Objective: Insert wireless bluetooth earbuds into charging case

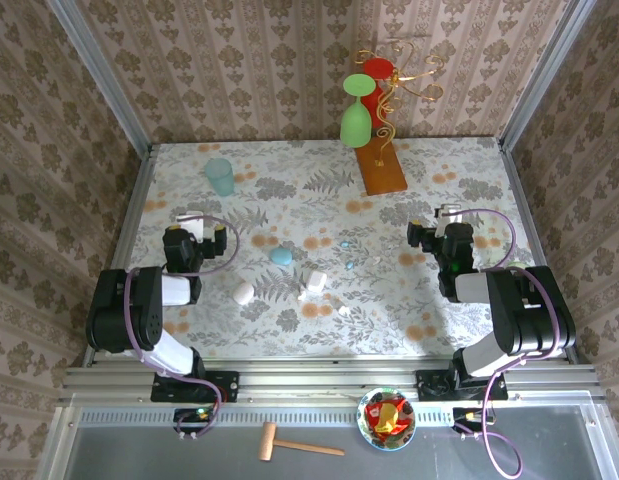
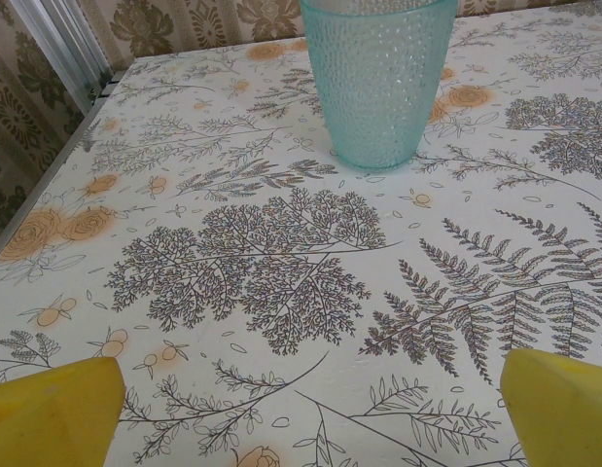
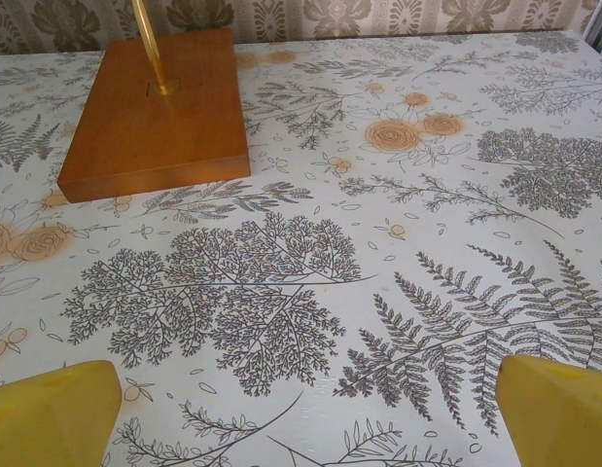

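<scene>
Top external: earbuds (image 1: pixel 347 243) seemingly between grippers (image 1: pixel 196 220) (image 1: pixel 445 214)

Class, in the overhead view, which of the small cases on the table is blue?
The blue case, left of the table's middle. The rounded white case and the other white case both lie closer to the near edge.

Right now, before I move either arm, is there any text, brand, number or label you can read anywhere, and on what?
None readable.
Teal cup: dimpled surface, no print.
Wooden base: bare.
White case and blue case: too small in the top view to tell any marking.
Tablecloth: floral pattern only.
</scene>
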Motion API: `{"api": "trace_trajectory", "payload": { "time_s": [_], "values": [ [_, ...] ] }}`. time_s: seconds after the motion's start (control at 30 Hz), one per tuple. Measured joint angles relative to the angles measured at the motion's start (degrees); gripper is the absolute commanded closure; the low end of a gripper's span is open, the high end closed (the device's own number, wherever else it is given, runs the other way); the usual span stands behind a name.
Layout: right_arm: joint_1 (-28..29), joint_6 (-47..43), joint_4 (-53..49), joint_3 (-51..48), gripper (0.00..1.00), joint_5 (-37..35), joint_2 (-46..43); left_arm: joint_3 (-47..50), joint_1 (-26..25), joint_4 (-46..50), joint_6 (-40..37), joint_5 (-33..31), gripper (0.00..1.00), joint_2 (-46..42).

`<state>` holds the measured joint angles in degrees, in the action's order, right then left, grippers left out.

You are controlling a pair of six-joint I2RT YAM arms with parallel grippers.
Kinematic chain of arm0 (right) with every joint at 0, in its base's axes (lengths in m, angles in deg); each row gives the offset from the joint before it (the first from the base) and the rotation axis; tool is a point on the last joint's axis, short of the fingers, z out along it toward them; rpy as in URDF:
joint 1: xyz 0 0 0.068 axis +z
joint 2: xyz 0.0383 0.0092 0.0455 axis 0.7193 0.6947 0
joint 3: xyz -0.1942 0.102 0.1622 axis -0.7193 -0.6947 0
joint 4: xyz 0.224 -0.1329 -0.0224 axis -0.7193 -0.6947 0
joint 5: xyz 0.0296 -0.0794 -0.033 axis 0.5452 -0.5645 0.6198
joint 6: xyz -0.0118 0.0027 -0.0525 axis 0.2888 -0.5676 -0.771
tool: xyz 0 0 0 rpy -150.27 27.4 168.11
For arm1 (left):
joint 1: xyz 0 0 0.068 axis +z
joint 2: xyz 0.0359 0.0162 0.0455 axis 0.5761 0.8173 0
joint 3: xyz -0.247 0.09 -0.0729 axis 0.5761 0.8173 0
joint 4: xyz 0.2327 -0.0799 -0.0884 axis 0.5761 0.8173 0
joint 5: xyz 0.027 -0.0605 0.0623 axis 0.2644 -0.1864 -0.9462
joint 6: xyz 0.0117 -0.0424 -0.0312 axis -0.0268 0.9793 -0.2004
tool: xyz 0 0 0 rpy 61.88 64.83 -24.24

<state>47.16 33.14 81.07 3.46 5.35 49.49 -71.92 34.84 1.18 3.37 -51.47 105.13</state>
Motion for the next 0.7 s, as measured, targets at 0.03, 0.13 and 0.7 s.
{"api": "trace_trajectory", "payload": {
  "time_s": [0.03,0.13,0.7],
  "values": [
    [0.0,0.0,0.0,0.0,0.00,0.0,0.0,0.0,0.0,0.0,0.0,0.0,0.00,0.0],
    [0.0,0.0,-1.9,0.0,0.00,0.1,-1.6,0.0,-0.4,1.1,0.0,-0.3,0.00,-1.1],
    [16.6,9.3,-42.4,16.5,0.00,0.0,-26.9,-9.4,-20.0,30.4,-0.3,-9.5,0.00,-27.8]
  ]
}}
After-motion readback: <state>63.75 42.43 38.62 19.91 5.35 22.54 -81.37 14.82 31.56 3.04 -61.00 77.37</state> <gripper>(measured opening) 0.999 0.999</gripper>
